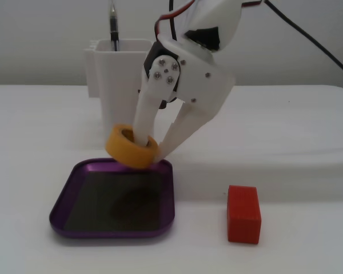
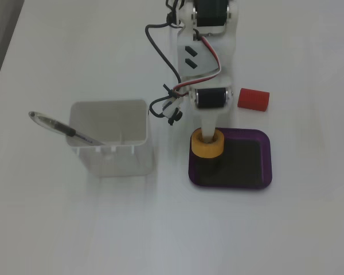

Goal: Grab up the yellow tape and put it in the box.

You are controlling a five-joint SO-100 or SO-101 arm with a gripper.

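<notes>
The yellow tape [image 1: 130, 147] is a yellow-orange roll, tilted, at the far rim of the box [image 1: 62, 201], a shallow purple tray with a dark floor. My gripper [image 1: 151, 147] is shut on the tape: one white finger goes through the roll's hole, the other presses its outer wall. In the other fixed view the tape [image 2: 208, 146] hangs over the upper left corner of the box [image 2: 267, 160], with the gripper [image 2: 207, 135] coming down from above. I cannot tell if the tape touches the rim.
A red block [image 1: 243, 214] stands on the table right of the tray and shows beside the arm in the other fixed view [image 2: 254, 99]. A tall white container [image 1: 117, 74] with a pen [image 2: 63, 129] in it stands behind the tray.
</notes>
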